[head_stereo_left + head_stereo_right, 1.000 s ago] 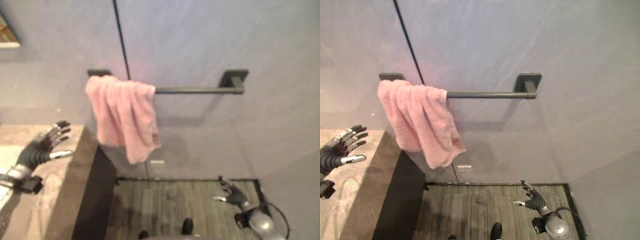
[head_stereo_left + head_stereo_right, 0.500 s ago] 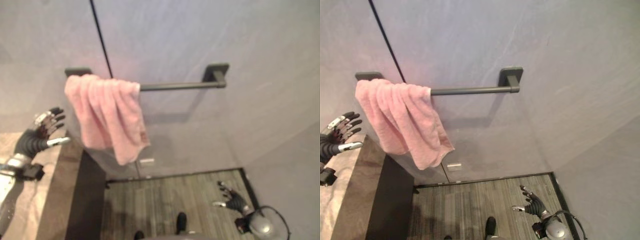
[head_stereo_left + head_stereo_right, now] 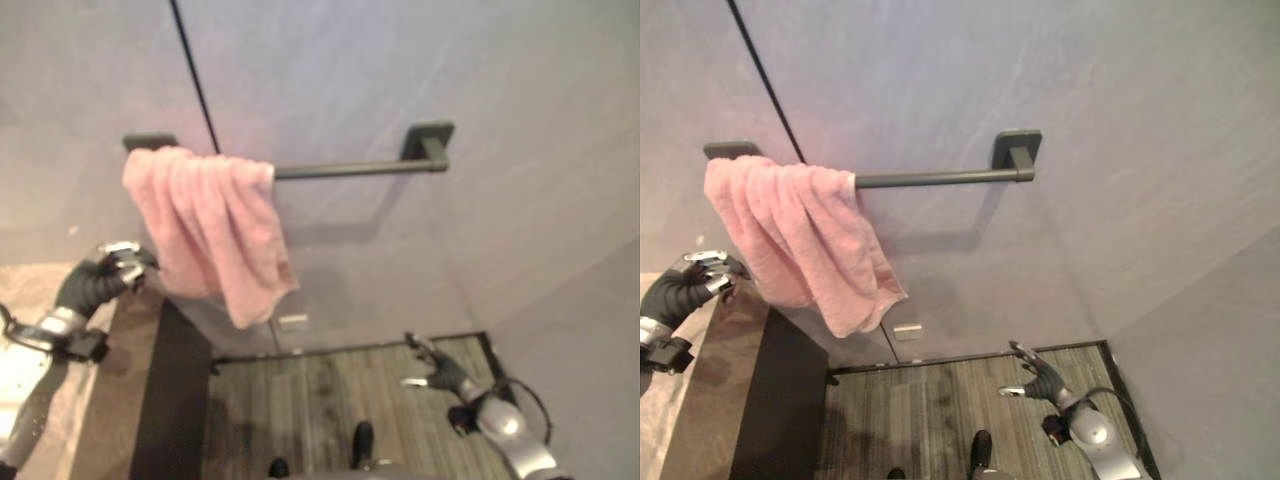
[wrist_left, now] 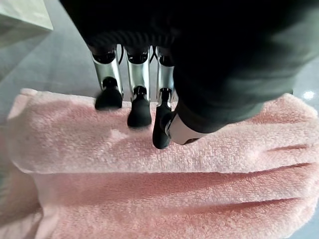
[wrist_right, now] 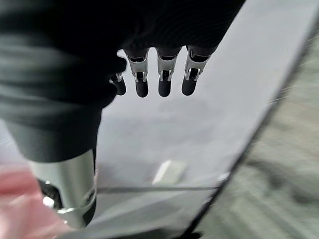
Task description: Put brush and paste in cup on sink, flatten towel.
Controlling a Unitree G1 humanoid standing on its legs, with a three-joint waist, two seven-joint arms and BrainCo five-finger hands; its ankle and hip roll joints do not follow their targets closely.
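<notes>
A pink towel [image 3: 210, 235] hangs bunched in folds over the left end of a dark towel bar [image 3: 350, 168] on the grey wall. My left hand [image 3: 105, 275] reaches the towel's lower left edge, above the counter. In the left wrist view its fingers [image 4: 139, 109] are bent towards the thumb, their dark tips resting against the towel [image 4: 149, 189] without curling round it. My right hand [image 3: 440, 372] hangs low at the right above the floor, open and holding nothing, with its fingers [image 5: 164, 74] spread towards the wall.
A brown stone counter [image 3: 100, 420] with a dark side panel [image 3: 170, 400] stands at the lower left. Wood-pattern floor [image 3: 330, 400] lies below the wall. A small white plate [image 3: 293, 321] sits on the wall under the towel. The bar's right half is bare.
My left hand has moved right from above the counter to the towel's lower edge, its fingers now pointing at the cloth. My right hand has risen a little and shifted left.
</notes>
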